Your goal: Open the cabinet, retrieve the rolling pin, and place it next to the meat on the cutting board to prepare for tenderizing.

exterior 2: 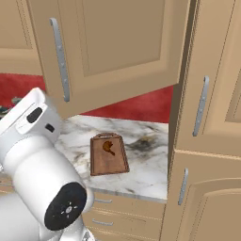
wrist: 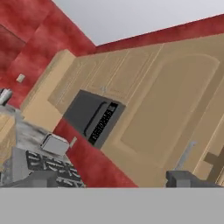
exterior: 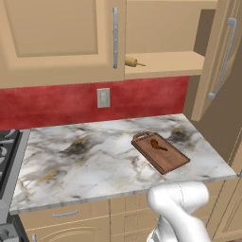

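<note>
One cabinet door hangs open at upper right of the left base view, rolling pin on its shelf; gripper jaws spread wide, empty; retrieval is judged next: reach in before placing by meat on cutting board.

Readable text: none is found.
Microwave: pale marks are seen on its panel, too blurred to be read.
</note>
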